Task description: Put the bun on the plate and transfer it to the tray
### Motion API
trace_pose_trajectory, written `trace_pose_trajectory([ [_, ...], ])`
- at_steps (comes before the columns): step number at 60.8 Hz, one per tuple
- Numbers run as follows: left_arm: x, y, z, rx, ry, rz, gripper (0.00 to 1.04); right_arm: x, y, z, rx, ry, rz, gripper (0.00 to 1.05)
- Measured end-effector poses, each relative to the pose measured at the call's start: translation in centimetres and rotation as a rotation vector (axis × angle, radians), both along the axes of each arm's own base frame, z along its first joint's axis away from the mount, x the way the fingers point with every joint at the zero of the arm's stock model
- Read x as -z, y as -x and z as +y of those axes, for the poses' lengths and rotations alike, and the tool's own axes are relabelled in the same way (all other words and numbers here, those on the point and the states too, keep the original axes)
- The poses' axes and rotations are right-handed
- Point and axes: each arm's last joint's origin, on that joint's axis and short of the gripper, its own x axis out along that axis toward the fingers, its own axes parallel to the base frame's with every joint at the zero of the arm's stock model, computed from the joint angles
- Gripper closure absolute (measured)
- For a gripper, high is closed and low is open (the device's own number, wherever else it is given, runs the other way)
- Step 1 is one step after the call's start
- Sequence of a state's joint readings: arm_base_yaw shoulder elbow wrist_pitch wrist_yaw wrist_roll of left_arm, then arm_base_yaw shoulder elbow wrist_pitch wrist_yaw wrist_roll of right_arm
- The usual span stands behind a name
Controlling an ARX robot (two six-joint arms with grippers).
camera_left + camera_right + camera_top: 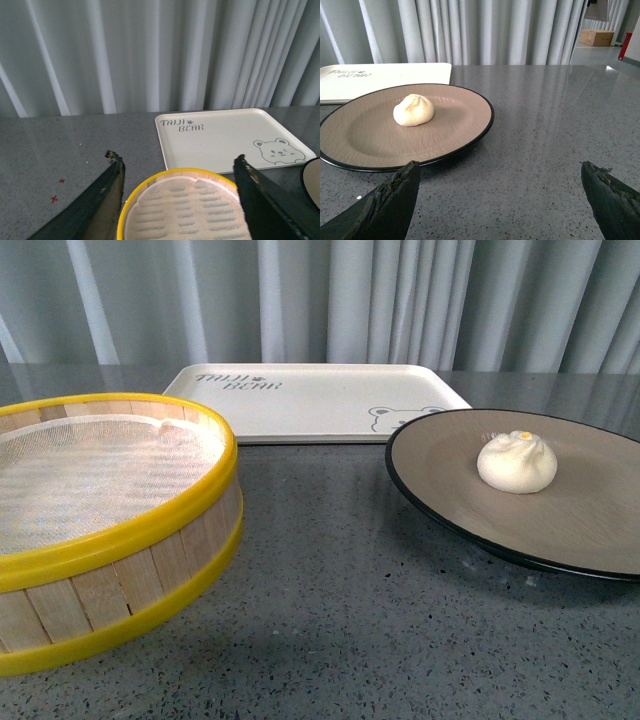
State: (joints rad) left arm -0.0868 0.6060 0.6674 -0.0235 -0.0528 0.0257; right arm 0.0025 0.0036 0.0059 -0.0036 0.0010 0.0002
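Progress looks halfway: the cream-white pleated bun (pixel 517 462) sits on the wide taupe-brown, black-rimmed plate (pixel 600 530), not yet on the cream-white rectangular tray (pixel 320 405) just beside it, while the left gripper (pixel 177 165) and right gripper (pixel 500 170) gape wide, empty.

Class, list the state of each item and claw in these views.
Cream rectangular bear-face tray: empty.
Round taupe black-rimmed plate: beside tray, not on it.
Cream-white pleated steamed bun: resting on plate.
Yellow-rimmed bamboo steamer: uncovered, no bun seen.
Left claw: open, empty.
Right claw: open, empty.
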Motion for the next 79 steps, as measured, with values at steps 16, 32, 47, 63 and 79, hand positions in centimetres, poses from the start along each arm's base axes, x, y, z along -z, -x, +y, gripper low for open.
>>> trace_pose_trajectory([
  [16,8.0,1.2,1.0,-0.028,0.018,0.054,0.9,0.0,0.0,0.0,-0.001,0.0,0.0,0.09],
  [32,11.8,2.3,1.0,-0.031,0.025,0.047,1.01,0.0,0.0,0.0,0.0,0.0,0.0,0.09],
  [47,13.5,2.8,1.0,-0.032,0.025,0.045,1.01,0.0,0.0,0.0,-0.001,0.0,0.0,0.09],
  [63,14.7,3.1,1.0,-0.032,0.025,0.039,1.01,0.0,0.0,0.0,-0.001,0.0,0.0,0.09],
  [79,15.5,4.2,1.0,-0.032,0.025,0.04,1.01,0.0,0.0,0.0,-0.002,0.0,0.0,0.09],
])
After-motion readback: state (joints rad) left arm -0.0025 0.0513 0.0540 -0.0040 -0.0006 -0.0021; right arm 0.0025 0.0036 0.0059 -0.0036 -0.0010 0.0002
